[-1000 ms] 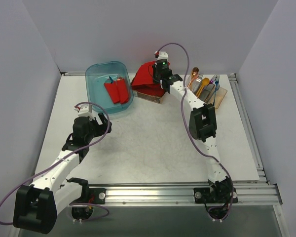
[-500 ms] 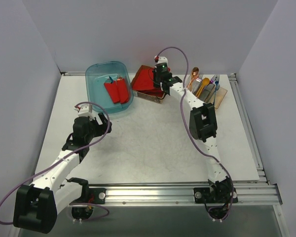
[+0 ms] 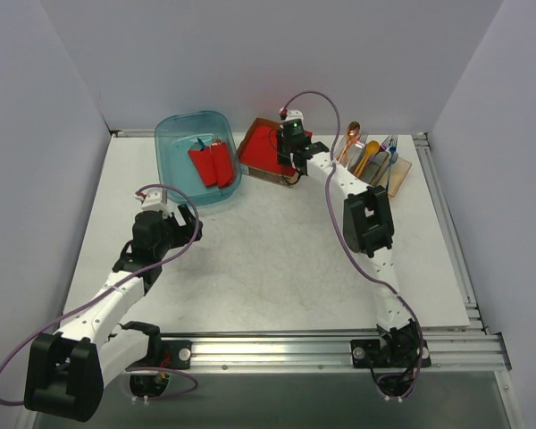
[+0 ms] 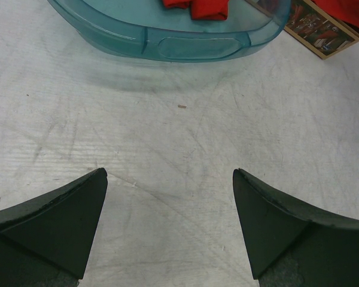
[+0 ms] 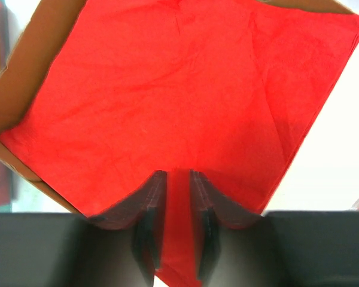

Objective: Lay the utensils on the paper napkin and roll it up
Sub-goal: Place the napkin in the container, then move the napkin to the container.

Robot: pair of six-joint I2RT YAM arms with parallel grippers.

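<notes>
Right gripper has lowered one red napkin flat beside two rolls.

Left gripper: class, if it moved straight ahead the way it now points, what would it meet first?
Probably the near wall of the teal tub, straight ahead across the table. If the left gripper tilts downward, the table could come first; depth is unclear.

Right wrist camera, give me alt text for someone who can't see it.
A bright red paper napkin fills the view, lying skewed over brown cardboard. The right hand reaches in from the bottom edge, its two dark fingers narrowly parted with red paper showing between them.
</notes>
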